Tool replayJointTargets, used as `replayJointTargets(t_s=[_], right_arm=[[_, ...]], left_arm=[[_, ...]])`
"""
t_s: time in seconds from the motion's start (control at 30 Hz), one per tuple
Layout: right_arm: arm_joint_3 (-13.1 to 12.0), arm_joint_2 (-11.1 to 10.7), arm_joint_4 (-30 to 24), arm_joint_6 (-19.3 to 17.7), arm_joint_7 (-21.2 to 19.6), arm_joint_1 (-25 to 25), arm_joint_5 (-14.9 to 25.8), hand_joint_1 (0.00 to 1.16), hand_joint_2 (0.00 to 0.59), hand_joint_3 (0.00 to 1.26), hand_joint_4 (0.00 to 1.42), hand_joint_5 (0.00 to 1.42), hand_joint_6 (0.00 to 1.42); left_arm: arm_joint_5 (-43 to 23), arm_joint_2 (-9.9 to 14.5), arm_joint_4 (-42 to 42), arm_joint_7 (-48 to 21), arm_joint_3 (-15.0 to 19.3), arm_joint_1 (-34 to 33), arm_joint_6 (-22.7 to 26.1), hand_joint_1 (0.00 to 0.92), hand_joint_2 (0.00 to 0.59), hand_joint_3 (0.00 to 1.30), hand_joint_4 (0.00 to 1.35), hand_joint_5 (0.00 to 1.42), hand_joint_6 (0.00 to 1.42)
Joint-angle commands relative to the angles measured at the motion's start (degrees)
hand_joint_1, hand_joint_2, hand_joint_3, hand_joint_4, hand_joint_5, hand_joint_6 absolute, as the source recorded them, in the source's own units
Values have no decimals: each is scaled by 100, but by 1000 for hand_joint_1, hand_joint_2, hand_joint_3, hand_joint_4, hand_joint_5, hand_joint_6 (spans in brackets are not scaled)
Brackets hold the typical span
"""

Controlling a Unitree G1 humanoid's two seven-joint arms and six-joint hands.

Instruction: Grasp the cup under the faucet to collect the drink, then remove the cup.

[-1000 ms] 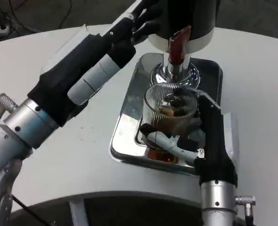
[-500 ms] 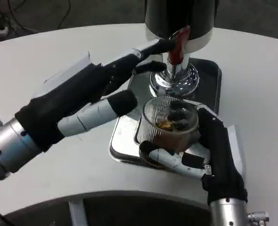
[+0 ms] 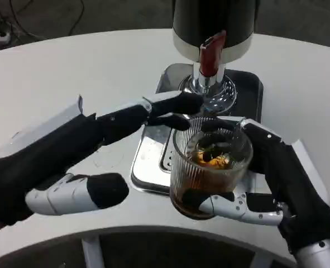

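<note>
The dispenser [image 3: 214, 22] stands at the far end of the tray [image 3: 148, 151]. The right hand [image 3: 276, 184] clamps the cup [image 3: 209, 164], filled with brown drink, lifted near of the faucet [image 3: 210, 56]; only setting it down seems left. The left hand [image 3: 81, 162] hovers beside, fingers apart, empty.

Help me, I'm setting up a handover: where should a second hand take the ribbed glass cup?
Probably the cup's upper ribbed wall, from the robot's left. The right hand already wraps the right side and base; liquid inside means keeping it upright, rim clear.
</note>
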Motion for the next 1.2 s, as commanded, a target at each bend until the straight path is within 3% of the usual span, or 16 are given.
replayJointTargets(t_s=[0.03,0.27,0.53,1.0,1.2], right_arm=[[-141,-206,-534,31,392,304,382,935,94,797,823,1009,915],[-368,-377,-861,138,686,574,586,932,94,797,824,1013,923],[-666,-573,-1195,252,999,838,808,929,96,806,831,1013,939],[-1176,-1049,-1591,668,1565,771,1342,928,96,806,834,1030,943],[-1331,-1220,-1680,841,1717,714,1555,926,92,806,841,1031,943]], left_arm=[[-112,193,-166,-264,265,293,-433,0,86,190,188,228,116],[-56,310,-237,-382,392,559,-855,0,92,202,209,244,128],[112,377,-293,-475,687,1010,-1784,0,92,220,202,246,134],[697,232,-168,-147,976,1650,-3433,0,106,215,24,139,62],[901,299,-108,-22,1108,1914,-3728,0,106,203,0,68,13]])
